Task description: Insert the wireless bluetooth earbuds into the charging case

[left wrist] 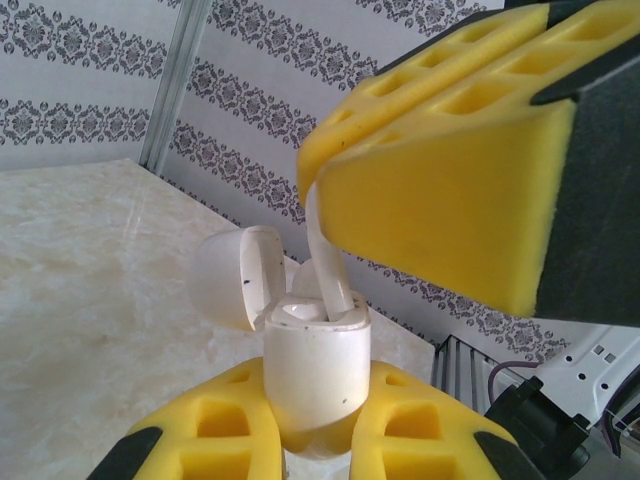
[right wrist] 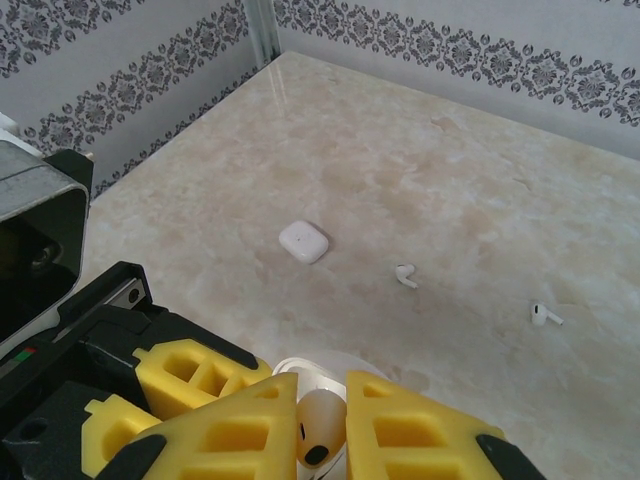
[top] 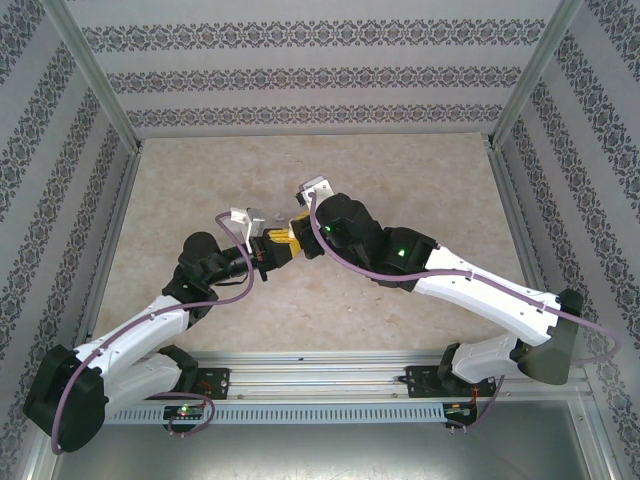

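The charging case [left wrist: 312, 360] is a glossy white box held upright, its lid [left wrist: 235, 275] swung open to the left. My left gripper [left wrist: 318, 405] is shut on its lower body. A white earbud [left wrist: 328, 268] stands with its stem down in the case's mouth. My right gripper [right wrist: 322, 392] is shut on that earbud [right wrist: 320, 435], directly above the case rim [right wrist: 300, 372]. From the top view both grippers meet over mid-table, left gripper [top: 266, 251] and right gripper [top: 297, 238]. Two more earbuds [right wrist: 405, 276] [right wrist: 545, 316] lie loose on the table.
A closed white rounded-square box [right wrist: 303, 241] lies on the marble table [right wrist: 450, 170], left of the loose earbuds. Patterned walls and metal posts [top: 95, 80] enclose the table on three sides. The right gripper's yellow fingers [left wrist: 450, 180] loom over the case.
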Controlling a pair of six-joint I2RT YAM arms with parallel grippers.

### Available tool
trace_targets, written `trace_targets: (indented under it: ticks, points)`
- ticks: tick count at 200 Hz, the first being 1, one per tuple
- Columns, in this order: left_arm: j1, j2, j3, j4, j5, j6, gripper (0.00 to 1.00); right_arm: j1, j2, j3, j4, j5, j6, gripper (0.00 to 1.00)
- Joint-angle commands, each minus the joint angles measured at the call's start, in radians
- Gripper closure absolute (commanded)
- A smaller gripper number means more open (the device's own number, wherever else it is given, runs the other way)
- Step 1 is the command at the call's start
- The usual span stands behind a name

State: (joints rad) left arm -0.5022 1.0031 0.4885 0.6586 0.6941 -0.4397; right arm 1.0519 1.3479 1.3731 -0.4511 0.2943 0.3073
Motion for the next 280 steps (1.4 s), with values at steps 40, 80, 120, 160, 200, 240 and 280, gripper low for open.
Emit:
trace_targets:
  ticks: [40, 80, 120, 160, 200, 240, 280]
  points:
    - [0.003, -0.008, 0.031, 0.049, -0.025, -0.015, 1.00, 0.023, -0.016, -0.013, -0.065, -0.033, 0.007, 0.85]
    - [0.003, 0.000, 0.029, 0.056, -0.027, -0.018, 1.00, 0.027, -0.016, 0.004, -0.097, -0.047, 0.029, 0.85]
    - [0.003, 0.001, 0.027, 0.061, -0.030, -0.022, 1.00, 0.026, -0.014, 0.022, -0.147, -0.045, 0.079, 0.82]
    - [0.004, 0.004, 0.022, 0.073, -0.031, -0.032, 1.00, 0.026, 0.015, 0.073, -0.200, -0.071, 0.120, 0.79]
    - [0.003, -0.003, 0.012, 0.075, -0.031, -0.036, 1.00, 0.024, 0.052, 0.141, -0.258, -0.077, 0.144, 0.71]
    - [0.004, -0.014, 0.012, 0.066, -0.033, -0.033, 1.00, 0.020, 0.061, 0.194, -0.288, -0.085, 0.175, 0.62]
    - [0.004, -0.018, 0.005, 0.065, -0.032, -0.031, 1.00, 0.002, 0.020, 0.220, -0.285, -0.115, 0.231, 0.53]
